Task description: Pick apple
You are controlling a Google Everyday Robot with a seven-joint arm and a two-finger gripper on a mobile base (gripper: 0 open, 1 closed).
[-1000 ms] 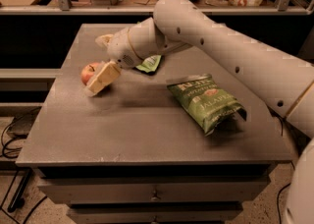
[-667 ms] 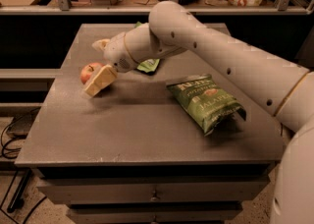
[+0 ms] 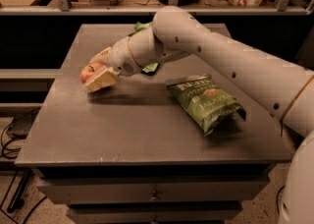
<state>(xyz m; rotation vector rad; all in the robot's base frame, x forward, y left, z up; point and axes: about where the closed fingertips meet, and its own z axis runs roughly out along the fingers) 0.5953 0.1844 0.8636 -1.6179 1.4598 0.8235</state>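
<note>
**Your gripper (image 3: 94,72) is closing around the apple (image 3: 87,72) near the left edge of the tabletop (image 3: 122,139).**
In the camera view you see the red-orange apple well toward the back half of that left edge. One tan finger (image 3: 102,79) is on its near side and the other on its far side, and the tool is closing on the fruit. Your white arm (image 3: 230,66) reaches in from the right. It crosses over a green bag (image 3: 150,67) near the back edge. A green jalapeño chip bag (image 3: 208,102) lies toward the right edge, well apart from the apple.
</note>
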